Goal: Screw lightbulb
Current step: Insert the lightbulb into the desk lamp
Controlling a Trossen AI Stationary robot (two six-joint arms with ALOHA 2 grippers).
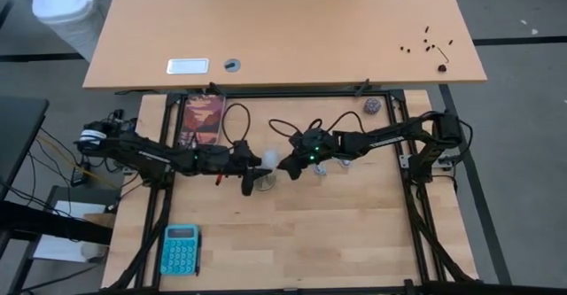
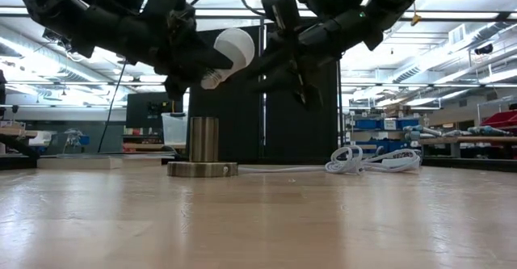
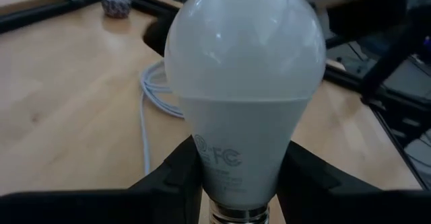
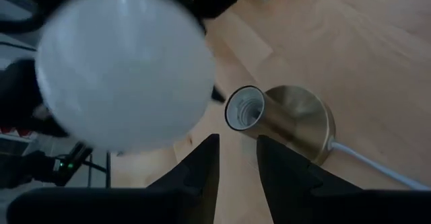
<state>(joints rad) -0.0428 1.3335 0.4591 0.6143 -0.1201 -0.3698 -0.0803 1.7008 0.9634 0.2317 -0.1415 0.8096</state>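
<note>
High view: both arms meet near the middle of the wooden table [image 1: 337, 233], the left arm coming from 9 o'clock, the right arm from 3 o'clock.
Lightbulb: the lightbulb [image 1: 270, 159] is in the air near the table centre, held above the table and not touching it. In the low view it is tilted, its round white end pointing up toward 2 o'clock and its screw base down toward 8 o'clock.
Left gripper: the left gripper [image 3: 239, 183] is closed on the narrow neck of the lightbulb, one dark finger on each side, just above the metal base.
Right gripper: the right gripper [image 4: 237, 160] stands just beside the round end of the lightbulb, at its 3 o'clock side in the high view. Its fingers are narrow with a small gap and nothing between them.
Socket: the brass socket [image 2: 203, 148] stands upright on its round base, below the lightbulb and apart from it; its opening faces up.
Cord: a white cord [image 2: 367, 159] goes from the socket base and lies coiled on the table.
Other things: a teal calculator [image 1: 180, 249] at 7 o'clock of the table; a small grey ball [image 1: 371, 106] at 1 o'clock.
</note>
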